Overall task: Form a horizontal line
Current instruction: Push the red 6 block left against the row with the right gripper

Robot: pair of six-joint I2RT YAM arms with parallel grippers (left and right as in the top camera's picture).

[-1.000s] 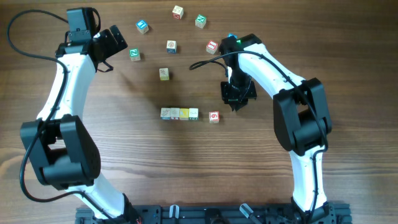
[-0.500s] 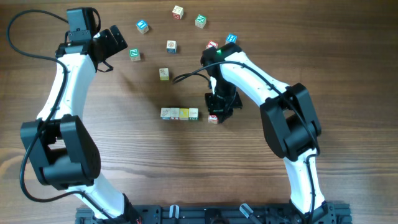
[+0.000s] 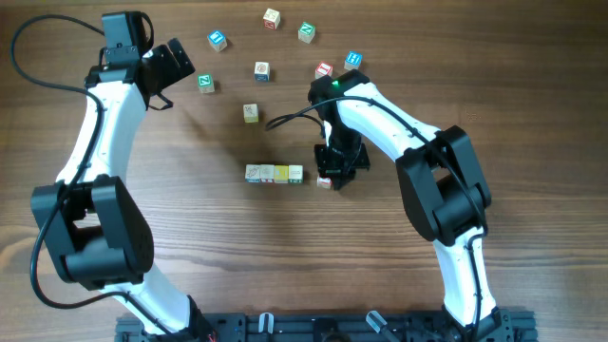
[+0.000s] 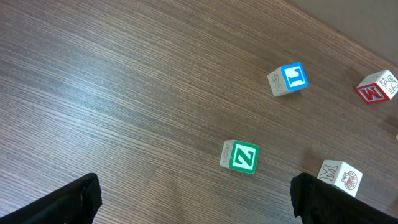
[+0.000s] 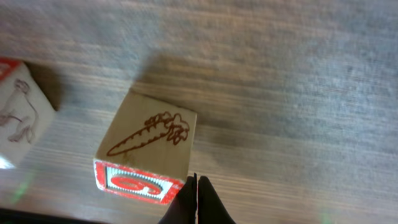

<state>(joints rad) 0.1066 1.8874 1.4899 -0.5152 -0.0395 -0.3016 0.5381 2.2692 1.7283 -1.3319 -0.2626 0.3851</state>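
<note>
The horizontal line (image 3: 275, 173) is a short row of whitish and yellow cubes touching edge to edge at mid-table. A red-marked cube (image 3: 325, 181) lies just right of it, a small gap away. My right gripper (image 3: 333, 173) is shut, and its tips rest against that cube's right side. In the right wrist view the cube (image 5: 147, 148) shows a carrot drawing and a red-framed face, with the shut fingertips (image 5: 196, 200) at its lower right corner. The row's end cube (image 5: 18, 118) is at the left edge. My left gripper (image 3: 177, 65) hangs open at the far left, holding nothing.
Loose cubes lie across the far side: blue (image 3: 218, 40), green (image 3: 306, 31), red (image 3: 324, 70), another blue (image 3: 353, 61) and a plain one (image 3: 250, 112). Under the left gripper (image 4: 196, 202) are a green Z cube (image 4: 240, 157) and a blue cube (image 4: 289, 79).
My right arm swung left from beside the red-marked cube until its shut tips reached the cube. The cube barely shifted. The left arm has not moved.
</note>
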